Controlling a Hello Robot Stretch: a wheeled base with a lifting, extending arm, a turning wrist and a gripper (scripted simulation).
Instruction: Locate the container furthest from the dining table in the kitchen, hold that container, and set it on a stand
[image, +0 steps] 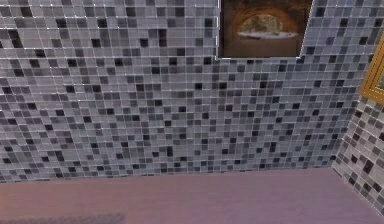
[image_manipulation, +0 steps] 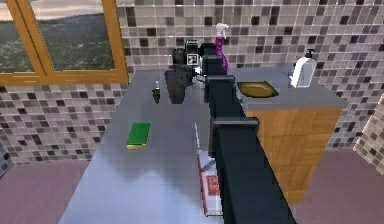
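Note:
In the arm side view my arm (image_manipulation: 235, 150) runs as a dark bar up over a grey countertop (image_manipulation: 120, 175). At its far end are two white marked squares, and left of them the gripper (image_manipulation: 176, 86) shows as a dark body above the counter. A small dark thing (image_manipulation: 157, 94) stands on the counter right beside it. I cannot tell whether the gripper holds anything. Farther back stand a purple spray bottle (image_manipulation: 222, 50) and a white pump bottle (image_manipulation: 302, 70).
A green sponge (image_manipulation: 138, 135) lies on the counter's left part and a red and white book (image_manipulation: 208, 185) lies by the arm. A yellowish basin (image_manipulation: 258, 90) sits above wooden cabinets (image_manipulation: 295, 140). A wood-framed window (image_manipulation: 60, 40) is at back left. The forward view faces a mosaic-tiled wall (image: 150, 100) with a picture (image: 262, 28).

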